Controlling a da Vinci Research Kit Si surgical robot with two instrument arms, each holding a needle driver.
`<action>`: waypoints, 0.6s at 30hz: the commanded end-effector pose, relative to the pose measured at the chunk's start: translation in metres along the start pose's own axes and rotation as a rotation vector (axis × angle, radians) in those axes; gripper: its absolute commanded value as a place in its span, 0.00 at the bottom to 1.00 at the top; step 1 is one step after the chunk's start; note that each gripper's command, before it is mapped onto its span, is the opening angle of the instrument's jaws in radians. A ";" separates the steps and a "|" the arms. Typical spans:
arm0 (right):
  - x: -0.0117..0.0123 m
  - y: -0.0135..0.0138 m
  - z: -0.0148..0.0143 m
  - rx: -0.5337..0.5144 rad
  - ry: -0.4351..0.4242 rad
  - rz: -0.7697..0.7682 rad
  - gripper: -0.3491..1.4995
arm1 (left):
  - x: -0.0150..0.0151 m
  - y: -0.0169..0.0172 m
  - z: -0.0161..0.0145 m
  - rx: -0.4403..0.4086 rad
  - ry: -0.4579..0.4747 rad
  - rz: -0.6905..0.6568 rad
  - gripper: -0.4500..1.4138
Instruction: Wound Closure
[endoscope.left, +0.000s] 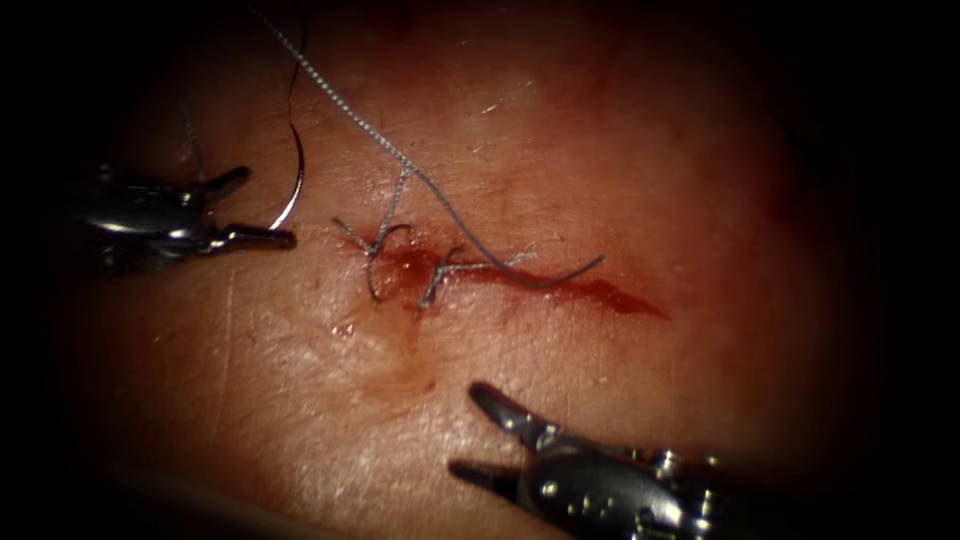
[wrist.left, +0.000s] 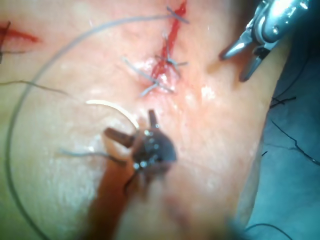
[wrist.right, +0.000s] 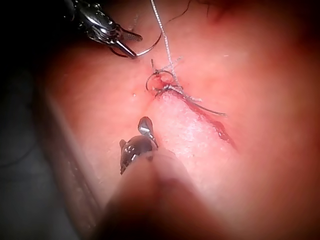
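Left of the cut (endoscope.left: 560, 285), the needle (endoscope.left: 293, 190) lies free on tissue (endoscope.left: 600, 150).

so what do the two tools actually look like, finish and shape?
Both are shiny silver metal. The left tool has two slim tapered fingers on a rounded wrist. The right tool has the same, plus visible round pins on its wrist.

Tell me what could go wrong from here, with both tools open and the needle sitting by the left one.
1. The needle lies on the tissue left of the cut, between the left tool's open jaws and apparently ungripped; closing on a poor spot of its curve could let it swivel.
2. The thread runs slack over the stitches; it might snag on them.
3. The right tool holds nothing, so nothing keeps the thread taut.
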 end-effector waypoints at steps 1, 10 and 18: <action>0.0003 -0.0009 0.0009 0.003 0.003 0.003 0.99 | -0.0011 0.0007 0.0009 0.002 -0.020 -0.010 0.70; 0.0004 -0.0010 0.0010 0.002 0.003 0.003 0.99 | -0.0006 0.0005 0.0026 0.015 -0.053 -0.014 0.64; 0.0005 -0.0010 0.0010 0.002 0.003 0.003 0.99 | 0.0003 0.0014 0.0039 0.030 -0.077 0.012 0.09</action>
